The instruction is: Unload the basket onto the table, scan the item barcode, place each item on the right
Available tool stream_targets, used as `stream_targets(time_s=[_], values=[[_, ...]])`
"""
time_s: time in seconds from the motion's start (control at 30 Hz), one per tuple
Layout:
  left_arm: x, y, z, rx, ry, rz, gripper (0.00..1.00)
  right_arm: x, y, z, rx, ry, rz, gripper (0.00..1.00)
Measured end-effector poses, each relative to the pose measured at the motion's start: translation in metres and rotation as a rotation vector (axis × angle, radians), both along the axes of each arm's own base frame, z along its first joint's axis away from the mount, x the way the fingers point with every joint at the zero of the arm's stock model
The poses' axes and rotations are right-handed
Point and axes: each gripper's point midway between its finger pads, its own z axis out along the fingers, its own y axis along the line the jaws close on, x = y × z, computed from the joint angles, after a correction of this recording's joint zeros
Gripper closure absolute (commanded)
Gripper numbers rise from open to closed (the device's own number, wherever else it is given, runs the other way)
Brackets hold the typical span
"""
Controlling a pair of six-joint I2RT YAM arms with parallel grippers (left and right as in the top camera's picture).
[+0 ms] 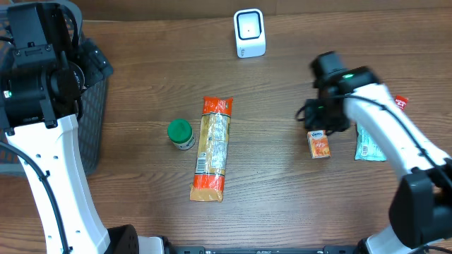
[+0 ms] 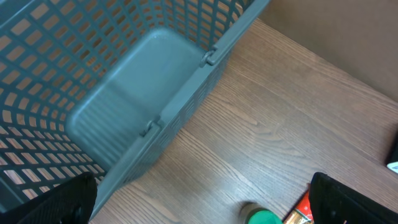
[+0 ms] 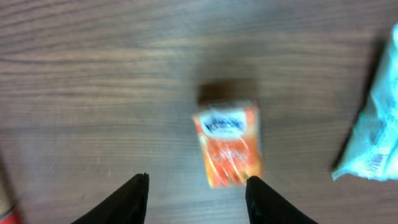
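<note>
**Orange carton lies on the bench under a parted right gripper**

The small orange carton lies flat on the wooden bench, right of centre in the overhead view and well below the white scanner, which stands at the top middle. The right gripper hangs directly above the carton. In the right wrist view its two dark fingers stand moderately apart at the lower edge of the frame and grip nothing. The carton shows blurred just beyond them, printed face up. A pale blue-green packet lies just to the right of the carton.

The left gripper is spread wide and empty, its fingertips showing only in the bottom corners of the left wrist view. Below it sits the grey mesh basket, at the far left of the overhead frame.

Near the centre of the overhead frame, a green-capped jar stands just beside a long orange-ended packet.
</note>
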Motion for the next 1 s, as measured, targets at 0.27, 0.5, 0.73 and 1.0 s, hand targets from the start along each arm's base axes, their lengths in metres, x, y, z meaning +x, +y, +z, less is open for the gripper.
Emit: stream_targets(time_s=[0.27,0.5,0.73,1.0], values=[[0.000,0.000,0.000,0.000,0.000,0.000,0.00,-0.009,-0.034,-0.032,0.160,0.050,-0.041,0.57],[0.000,0.000,0.000,0.000,0.000,0.000,0.00,-0.023,-0.023,-0.064,0.247,0.048,0.009,0.59],[0.000,0.000,0.000,0.000,0.000,0.000,0.00,-0.015,-0.019,-0.073,0.270,-0.006,0.028,0.61],[0.000,0.000,0.000,0.000,0.000,0.000,0.00,-0.022,-0.020,-0.080,0.268,0.006,0.031,0.63]])
